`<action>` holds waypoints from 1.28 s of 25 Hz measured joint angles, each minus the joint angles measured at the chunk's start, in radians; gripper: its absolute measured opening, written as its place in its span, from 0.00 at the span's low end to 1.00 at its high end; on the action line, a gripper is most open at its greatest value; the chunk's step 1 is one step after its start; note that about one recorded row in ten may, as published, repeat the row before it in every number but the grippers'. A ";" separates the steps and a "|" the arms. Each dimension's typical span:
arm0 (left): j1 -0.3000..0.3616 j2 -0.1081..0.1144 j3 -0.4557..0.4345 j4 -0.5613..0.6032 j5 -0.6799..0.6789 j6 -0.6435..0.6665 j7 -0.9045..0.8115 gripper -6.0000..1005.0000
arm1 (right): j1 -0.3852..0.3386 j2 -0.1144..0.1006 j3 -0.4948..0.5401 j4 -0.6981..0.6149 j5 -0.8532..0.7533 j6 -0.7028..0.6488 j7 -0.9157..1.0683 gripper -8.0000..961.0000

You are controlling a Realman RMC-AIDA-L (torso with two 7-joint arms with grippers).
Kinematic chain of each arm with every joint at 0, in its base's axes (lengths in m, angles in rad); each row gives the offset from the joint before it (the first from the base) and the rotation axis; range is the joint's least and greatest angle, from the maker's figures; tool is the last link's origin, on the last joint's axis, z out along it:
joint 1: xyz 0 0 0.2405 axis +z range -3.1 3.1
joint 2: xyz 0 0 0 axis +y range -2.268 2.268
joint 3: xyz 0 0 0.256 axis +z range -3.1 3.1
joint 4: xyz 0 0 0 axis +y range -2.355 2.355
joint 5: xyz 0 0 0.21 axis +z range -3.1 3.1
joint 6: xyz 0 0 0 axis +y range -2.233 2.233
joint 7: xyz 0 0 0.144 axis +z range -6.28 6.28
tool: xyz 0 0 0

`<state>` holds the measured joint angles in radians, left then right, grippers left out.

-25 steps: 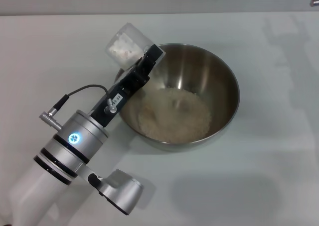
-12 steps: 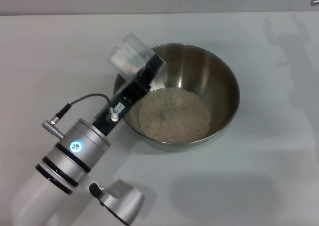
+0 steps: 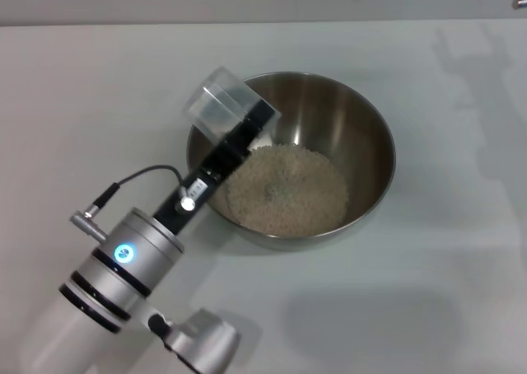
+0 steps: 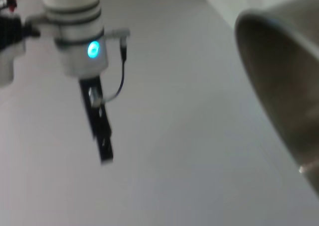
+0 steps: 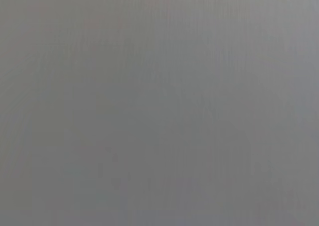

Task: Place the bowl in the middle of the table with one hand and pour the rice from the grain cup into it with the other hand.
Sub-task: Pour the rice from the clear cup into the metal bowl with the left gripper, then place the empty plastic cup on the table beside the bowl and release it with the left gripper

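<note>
A: Where do things stand?
B: On the table (image 3: 461,292), the bowl (image 3: 362,119) sits near the middle, slightly toward the far edge, rice (image 3: 288,189) heaped inside.
A: And the grain cup (image 3: 218,102)?
B: Empty-looking, tipped over the bowl's rim, clamped in the left claw (image 3: 247,131).
A: Risks?
B: Swinging away carelessly could knock the rim, shifting the bowl.

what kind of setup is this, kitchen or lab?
Probably a lab test bench staged as a kitchen chore: a plain white table bearing only a steel bowl of rice, with the left gripper holding a clear grain cup.
</note>
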<state>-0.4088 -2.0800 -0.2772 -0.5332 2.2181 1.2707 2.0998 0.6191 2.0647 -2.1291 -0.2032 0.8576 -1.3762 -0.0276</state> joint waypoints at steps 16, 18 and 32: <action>0.065 0.000 -0.226 -0.097 -0.113 0.120 -1.020 0.07 | 0.001 0.002 -0.001 -0.004 0.000 0.001 0.007 0.78; 0.064 0.000 -0.244 -0.085 -0.178 0.115 -1.194 0.08 | 0.001 0.002 -0.003 -0.007 0.000 0.001 0.008 0.78; 0.026 0.000 -0.288 0.043 -0.408 -0.177 -1.817 0.09 | 0.011 0.003 -0.002 -0.010 0.000 -0.001 0.009 0.78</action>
<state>-0.3827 -2.0799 -0.5656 -0.4906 1.8103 1.0937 0.2831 0.6305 2.0674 -2.1313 -0.2129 0.8576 -1.3776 -0.0187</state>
